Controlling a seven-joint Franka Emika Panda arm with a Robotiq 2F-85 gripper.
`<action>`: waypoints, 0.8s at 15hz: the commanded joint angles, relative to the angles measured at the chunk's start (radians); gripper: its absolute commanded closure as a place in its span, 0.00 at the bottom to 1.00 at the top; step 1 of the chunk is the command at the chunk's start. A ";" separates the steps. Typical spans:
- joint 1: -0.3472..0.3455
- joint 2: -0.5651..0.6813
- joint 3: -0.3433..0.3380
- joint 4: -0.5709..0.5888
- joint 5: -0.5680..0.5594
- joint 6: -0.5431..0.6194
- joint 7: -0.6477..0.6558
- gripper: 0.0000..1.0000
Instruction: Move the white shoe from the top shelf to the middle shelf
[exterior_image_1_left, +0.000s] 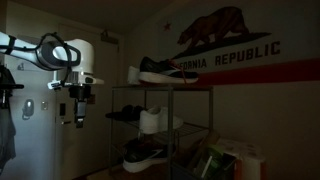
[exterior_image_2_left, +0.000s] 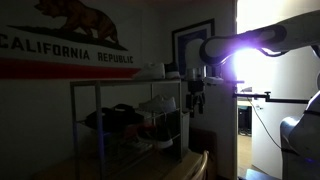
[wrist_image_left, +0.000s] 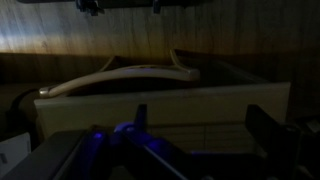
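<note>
The white shoe (exterior_image_1_left: 133, 74) lies at the end of the top shelf (exterior_image_1_left: 190, 87) of the dark wire rack, next to a dark sneaker with a white sole (exterior_image_1_left: 160, 69). It also shows in an exterior view (exterior_image_2_left: 152, 70) on the top shelf (exterior_image_2_left: 110, 83). The middle shelf (exterior_image_1_left: 195, 127) (exterior_image_2_left: 100, 128) carries a dark shoe and a bulkier white shoe (exterior_image_1_left: 155, 121). My gripper (exterior_image_1_left: 80, 120) (exterior_image_2_left: 196, 110) hangs beside the rack's end, below top-shelf height, apart from the shoe. In the wrist view its fingers (wrist_image_left: 203, 122) are open and empty.
The room is dark. A dark shoe with a white sole (exterior_image_1_left: 142, 155) sits on the lowest tier. A flag (exterior_image_1_left: 225, 45) hangs on the wall behind the rack. A pale box-like object (wrist_image_left: 160, 100) fills the wrist view. Clutter (exterior_image_1_left: 235, 160) lies by the rack's far end.
</note>
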 joint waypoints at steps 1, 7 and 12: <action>-0.016 0.100 0.016 0.174 -0.050 -0.048 0.008 0.00; -0.022 0.198 0.026 0.440 -0.165 -0.114 0.034 0.00; -0.025 0.259 0.026 0.644 -0.222 -0.171 0.050 0.00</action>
